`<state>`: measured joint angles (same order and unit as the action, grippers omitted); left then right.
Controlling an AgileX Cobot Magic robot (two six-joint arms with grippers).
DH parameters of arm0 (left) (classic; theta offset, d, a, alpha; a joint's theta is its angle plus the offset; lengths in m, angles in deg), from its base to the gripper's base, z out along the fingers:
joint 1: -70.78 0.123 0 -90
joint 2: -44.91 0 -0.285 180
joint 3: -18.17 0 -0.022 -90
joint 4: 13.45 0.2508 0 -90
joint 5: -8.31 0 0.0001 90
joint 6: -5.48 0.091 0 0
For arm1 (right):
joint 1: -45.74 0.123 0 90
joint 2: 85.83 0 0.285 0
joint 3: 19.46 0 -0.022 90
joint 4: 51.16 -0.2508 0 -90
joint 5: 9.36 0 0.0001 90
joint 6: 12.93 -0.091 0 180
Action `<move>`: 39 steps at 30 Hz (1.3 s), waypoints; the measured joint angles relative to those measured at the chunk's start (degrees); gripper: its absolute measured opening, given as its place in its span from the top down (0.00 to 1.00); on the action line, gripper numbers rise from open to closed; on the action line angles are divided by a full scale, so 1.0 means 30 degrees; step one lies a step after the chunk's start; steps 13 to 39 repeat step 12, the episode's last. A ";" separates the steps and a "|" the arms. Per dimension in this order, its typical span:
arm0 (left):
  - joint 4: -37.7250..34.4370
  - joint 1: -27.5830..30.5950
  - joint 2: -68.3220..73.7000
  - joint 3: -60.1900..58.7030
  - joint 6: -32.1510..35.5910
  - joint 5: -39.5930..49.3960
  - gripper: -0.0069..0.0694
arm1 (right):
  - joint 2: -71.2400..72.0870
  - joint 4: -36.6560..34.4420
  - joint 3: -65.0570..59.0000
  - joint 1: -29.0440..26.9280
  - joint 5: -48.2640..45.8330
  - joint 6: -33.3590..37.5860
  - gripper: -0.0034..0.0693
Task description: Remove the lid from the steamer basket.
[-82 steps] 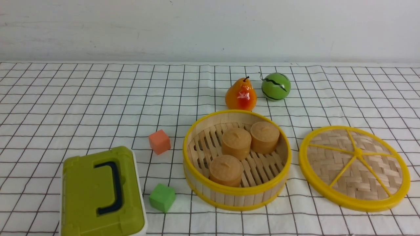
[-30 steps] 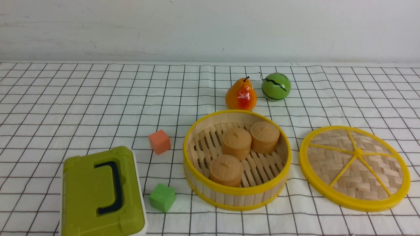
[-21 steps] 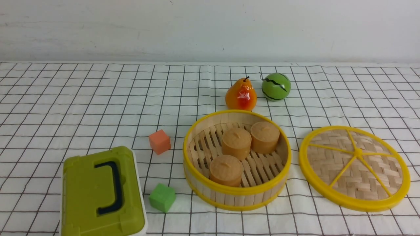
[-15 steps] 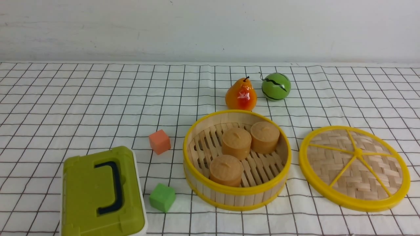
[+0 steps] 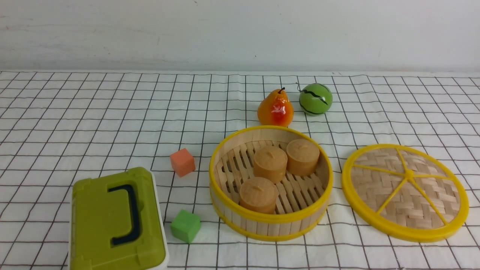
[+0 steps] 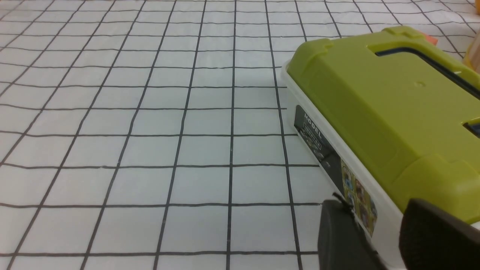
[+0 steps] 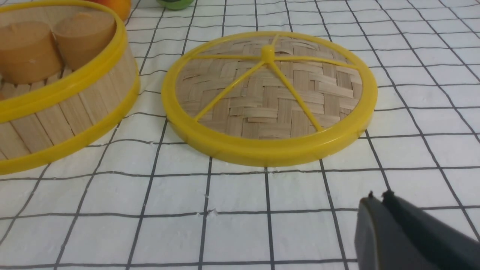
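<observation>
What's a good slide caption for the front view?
Lid lying flat on the checked cloth beside the open steamer basket, three brown cakes exposed, no arms in view.

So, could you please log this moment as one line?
lid: off, flat on cloth, right of steamer basket | basket: open, three cakes | right fingers: shut | left fingers: open

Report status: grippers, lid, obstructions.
Right gripper shut, empty; left gripper open, empty. Lid off, flat on cloth beside steamer basket. Nothing in the way.

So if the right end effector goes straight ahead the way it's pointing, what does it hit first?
Probably the lid, at its near yellow rim; only bare cloth lies between the right end effector and it. Height is unclear.
</observation>
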<state>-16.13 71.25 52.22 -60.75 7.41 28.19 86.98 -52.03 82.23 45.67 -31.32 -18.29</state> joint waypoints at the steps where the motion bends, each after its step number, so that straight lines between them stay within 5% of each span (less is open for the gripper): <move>1: 0.0000 0.0000 0.0000 0.0000 0.0000 0.0000 0.60 | 0.0000 0.0000 0.0000 0.0000 0.0000 0.0000 0.92; 39: 0.0000 0.0000 0.0000 0.0000 0.0000 0.0000 0.60 | 0.0000 0.0000 0.0000 0.0000 0.0000 0.0000 0.90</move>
